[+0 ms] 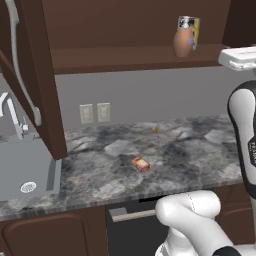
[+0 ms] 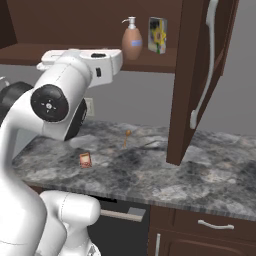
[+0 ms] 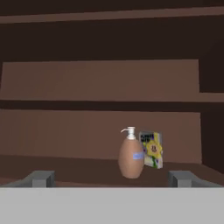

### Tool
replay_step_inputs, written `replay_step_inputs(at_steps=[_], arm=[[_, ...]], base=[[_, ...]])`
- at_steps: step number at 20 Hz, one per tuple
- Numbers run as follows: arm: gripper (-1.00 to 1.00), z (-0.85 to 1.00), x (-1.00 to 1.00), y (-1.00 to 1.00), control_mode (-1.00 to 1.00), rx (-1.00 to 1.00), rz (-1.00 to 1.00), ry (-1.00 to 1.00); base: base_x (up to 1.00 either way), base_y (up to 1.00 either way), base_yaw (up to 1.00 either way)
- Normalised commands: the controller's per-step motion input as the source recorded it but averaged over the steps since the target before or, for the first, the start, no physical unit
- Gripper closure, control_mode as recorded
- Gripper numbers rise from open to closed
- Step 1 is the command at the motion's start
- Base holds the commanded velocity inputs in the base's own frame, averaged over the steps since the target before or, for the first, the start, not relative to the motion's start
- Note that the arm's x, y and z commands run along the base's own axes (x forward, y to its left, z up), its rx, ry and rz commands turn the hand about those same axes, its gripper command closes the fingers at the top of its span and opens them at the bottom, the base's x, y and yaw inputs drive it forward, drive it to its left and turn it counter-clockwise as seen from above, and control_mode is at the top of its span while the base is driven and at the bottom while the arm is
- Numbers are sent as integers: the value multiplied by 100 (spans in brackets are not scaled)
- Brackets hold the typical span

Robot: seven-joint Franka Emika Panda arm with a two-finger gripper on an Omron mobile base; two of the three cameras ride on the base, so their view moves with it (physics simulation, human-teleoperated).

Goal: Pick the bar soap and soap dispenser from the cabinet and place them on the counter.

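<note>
Bar soap [image 1: 140, 163] already down on surface [image 1: 200, 160], so that half looks done. Soap dispenser [image 3: 131, 154] upright on cabinet [image 2: 192, 80] shelf, just beside yellow box [image 3: 152, 149]. End effector [image 3: 111, 178] wide, empty, facing bottle. Next up, I'd guess: reach in, close around body.

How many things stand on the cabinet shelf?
2: the soap dispenser and a yellow-and-blue box just behind it, at the shelf's right end. More may be hidden.

The brown soap dispenser [image 3: 131, 158] is standing upright on the shelf of the open cabinet [image 1: 125, 57], white pump on top. The tiny orange-pink bar soap [image 1: 141, 163] is lying on the marbled counter [image 1: 200, 165], well below it.
</note>
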Motion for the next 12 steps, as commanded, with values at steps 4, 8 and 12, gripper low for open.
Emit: replay_step_inputs(at_steps=[4,8,12], arm=[[-100,0,4,0,-100,0,0,-4],[-100,0,10,0,-100,0,0,-13],[-100,0,18,0,-100,0,-3,-12]], base=[[0,0,0],[0,0,0],[0,0,0]])
